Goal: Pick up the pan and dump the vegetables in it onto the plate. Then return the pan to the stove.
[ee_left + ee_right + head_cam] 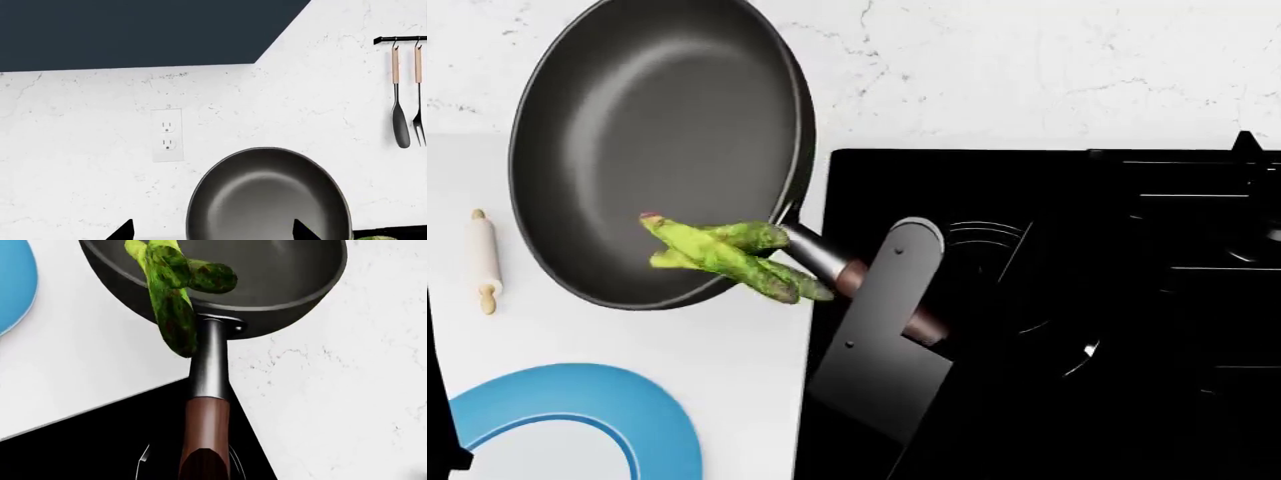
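Note:
The dark-grey pan [654,140] is off the stove [1068,300] and tipped steeply over the white counter, its inside facing me. The asparagus spears [727,255] hang over its lower rim beside the steel neck; they also show in the right wrist view [173,295]. My right gripper [888,300] is shut on the pan's wooden handle [203,435]. The blue-rimmed plate [574,400] lies on the counter below and left of the pan. My left gripper [213,232] is open and empty, its two black tips apart, with the pan [267,200] in front of it.
A small wooden rolling pin [483,258] lies on the counter left of the pan. On the marble back wall there is an outlet [167,135] and a rail with hanging utensils [400,115]. The stove's grates and burners fill the right side.

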Controlling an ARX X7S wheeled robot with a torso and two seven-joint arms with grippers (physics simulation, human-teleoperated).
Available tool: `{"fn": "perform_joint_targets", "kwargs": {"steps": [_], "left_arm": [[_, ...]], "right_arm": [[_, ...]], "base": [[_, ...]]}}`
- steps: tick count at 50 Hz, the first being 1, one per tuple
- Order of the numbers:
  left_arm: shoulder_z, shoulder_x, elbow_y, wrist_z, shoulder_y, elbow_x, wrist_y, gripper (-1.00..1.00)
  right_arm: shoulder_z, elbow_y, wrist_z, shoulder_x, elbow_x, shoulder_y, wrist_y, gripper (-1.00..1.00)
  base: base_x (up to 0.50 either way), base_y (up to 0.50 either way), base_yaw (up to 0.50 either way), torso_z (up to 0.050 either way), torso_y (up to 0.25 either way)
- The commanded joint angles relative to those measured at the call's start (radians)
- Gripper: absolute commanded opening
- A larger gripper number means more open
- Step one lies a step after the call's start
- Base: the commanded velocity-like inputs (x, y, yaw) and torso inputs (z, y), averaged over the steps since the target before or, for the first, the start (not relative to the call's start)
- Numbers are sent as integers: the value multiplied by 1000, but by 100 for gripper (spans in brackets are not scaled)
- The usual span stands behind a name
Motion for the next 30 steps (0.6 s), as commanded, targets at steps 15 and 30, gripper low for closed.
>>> {"fn": "perform_joint_targets", "kwargs": {"steps": [15, 30], "left_arm": [[-30, 17, 0, 29, -20, -17, 17, 100], [-11, 37, -1, 5, -26, -7, 19, 100]], "right_arm": [[55, -107, 13, -6, -64, 14, 32, -100], [312, -60, 64, -30, 238, -19, 89, -100]], "base": [[0, 0, 0, 1, 1], [0, 0, 0, 0, 1]]}}
